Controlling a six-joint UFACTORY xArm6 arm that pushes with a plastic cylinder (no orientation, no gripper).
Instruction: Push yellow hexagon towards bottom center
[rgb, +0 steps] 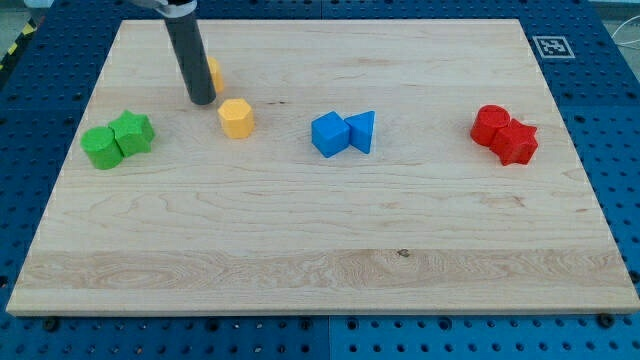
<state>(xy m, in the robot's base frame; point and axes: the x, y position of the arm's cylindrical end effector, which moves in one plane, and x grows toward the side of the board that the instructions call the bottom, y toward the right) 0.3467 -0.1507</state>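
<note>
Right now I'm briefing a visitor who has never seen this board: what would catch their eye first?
Probably the dark rod coming down from the view's top left, my tip resting just up-left of the yellow hexagon, with another yellow block half hidden behind the rod. Next come the colour pairs across the wooden board: green blocks at the view's left, blue blocks near centre, red blocks at the right.

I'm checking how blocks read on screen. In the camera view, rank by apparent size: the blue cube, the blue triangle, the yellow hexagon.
1. blue cube, largest.
2. yellow hexagon and blue triangle look about alike; I won't rank them.
All three sit at a similar depth on the board.
</note>
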